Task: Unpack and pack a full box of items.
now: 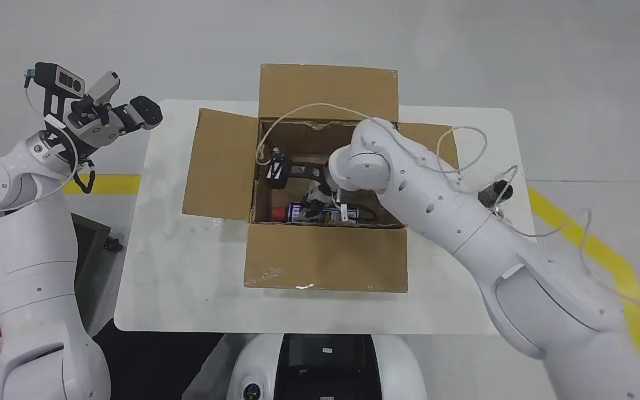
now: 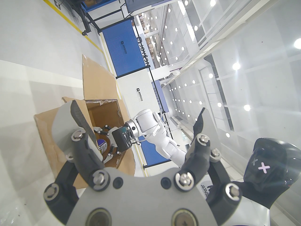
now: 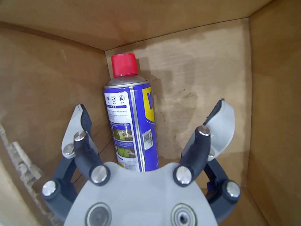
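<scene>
White table [image 1: 160,280], open cardboard box [image 1: 325,258] on it

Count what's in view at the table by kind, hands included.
Table: 1
Cardboard box: 1
Spray can, inside the box: 1
Hands: 2, the left hand and the right hand, both open
Dark object, on the table beside the box: 1
Total: 6

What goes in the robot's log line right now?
right tool: open above spray can | spray can: inside cardboard box | left tool: open, empty, outside box
</scene>
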Controlling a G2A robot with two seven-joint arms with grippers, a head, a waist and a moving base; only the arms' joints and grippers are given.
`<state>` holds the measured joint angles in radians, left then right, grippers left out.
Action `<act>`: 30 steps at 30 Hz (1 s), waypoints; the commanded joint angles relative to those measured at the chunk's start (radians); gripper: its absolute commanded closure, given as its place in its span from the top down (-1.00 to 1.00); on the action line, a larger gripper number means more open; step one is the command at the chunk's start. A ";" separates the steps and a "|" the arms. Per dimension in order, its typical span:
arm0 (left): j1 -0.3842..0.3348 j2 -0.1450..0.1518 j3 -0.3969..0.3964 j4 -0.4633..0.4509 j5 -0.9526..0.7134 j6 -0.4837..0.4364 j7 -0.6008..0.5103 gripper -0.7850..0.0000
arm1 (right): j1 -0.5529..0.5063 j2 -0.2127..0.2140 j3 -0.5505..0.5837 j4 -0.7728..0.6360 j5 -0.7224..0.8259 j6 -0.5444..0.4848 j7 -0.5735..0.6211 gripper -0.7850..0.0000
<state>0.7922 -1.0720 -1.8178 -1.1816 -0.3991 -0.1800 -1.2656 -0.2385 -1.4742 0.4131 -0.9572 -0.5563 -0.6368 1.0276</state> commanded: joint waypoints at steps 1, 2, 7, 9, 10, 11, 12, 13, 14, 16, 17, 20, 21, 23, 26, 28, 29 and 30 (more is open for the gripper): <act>0.000 0.000 0.000 0.000 0.000 0.000 0.000 1.00 | 0.006 -0.015 -0.015 0.030 0.000 -0.005 0.002 1.00; 0.000 0.000 0.000 0.000 0.000 0.000 0.000 1.00 | 0.009 -0.023 -0.022 0.046 0.000 -0.007 0.003 1.00; 0.000 0.000 0.000 0.000 0.000 0.000 0.000 1.00 | 0.020 -0.059 -0.053 0.118 -0.011 -0.013 0.001 1.00; 0.000 0.000 0.000 0.000 0.000 0.000 0.000 1.00 | 0.024 -0.073 -0.064 0.142 -0.017 -0.014 0.003 1.00; 0.000 0.000 0.000 0.000 0.000 0.000 0.000 1.00 | 0.026 -0.080 -0.067 0.153 -0.018 -0.016 0.001 1.00; 0.000 0.000 0.000 0.000 0.000 0.000 0.000 1.00 | 0.027 -0.086 -0.070 0.166 -0.018 -0.018 -0.001 1.00; 0.000 0.000 0.000 0.000 0.000 0.000 0.000 1.00 | 0.028 -0.092 -0.073 0.179 -0.018 -0.020 -0.005 1.00; 0.000 0.000 0.000 0.000 0.000 0.000 0.000 1.00 | 0.028 -0.098 -0.075 0.192 -0.018 -0.022 -0.008 1.00; 0.000 0.000 0.000 0.000 0.000 0.000 0.000 1.00 | 0.029 -0.103 -0.077 0.205 -0.018 -0.024 -0.012 1.00; 0.000 0.000 0.000 0.000 0.000 0.000 0.000 1.00 | 0.029 -0.114 -0.082 0.233 -0.020 -0.028 -0.014 0.82; 0.000 0.000 0.000 0.000 0.000 0.000 0.000 1.00 | 0.030 -0.119 -0.085 0.246 -0.020 -0.030 -0.015 0.64; 0.000 0.000 0.000 0.000 0.000 0.000 0.000 1.00 | 0.032 -0.134 -0.088 0.283 -0.015 -0.039 -0.018 -0.11; 0.000 0.000 0.000 0.000 0.000 0.000 0.000 1.00 | 0.033 -0.139 -0.088 0.294 -0.014 -0.041 -0.019 -0.19; 0.000 0.000 0.000 0.000 0.000 0.000 0.000 1.00 | 0.035 -0.148 -0.090 0.316 -0.012 -0.049 -0.020 -0.35; 0.000 0.000 0.000 0.000 0.000 0.000 0.000 1.00 | 0.039 -0.160 -0.089 0.345 -0.008 -0.054 -0.022 -0.58; 0.000 0.000 0.000 0.000 0.000 0.000 0.000 1.00 | 0.043 -0.168 -0.089 0.360 -0.009 -0.060 -0.023 -0.78; 0.000 0.000 0.000 0.000 0.000 0.000 0.000 1.00 | 0.045 -0.171 -0.088 0.368 -0.007 -0.062 -0.026 -0.91; 0.000 0.000 0.000 0.000 0.000 0.000 0.000 1.00 | 0.049 -0.173 -0.086 0.375 -0.006 -0.063 -0.028 -1.00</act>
<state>0.7922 -1.0720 -1.8178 -1.1816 -0.3991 -0.1800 -1.2656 -0.1928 -1.6455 0.3254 -0.5885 -0.5635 -0.6991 1.0018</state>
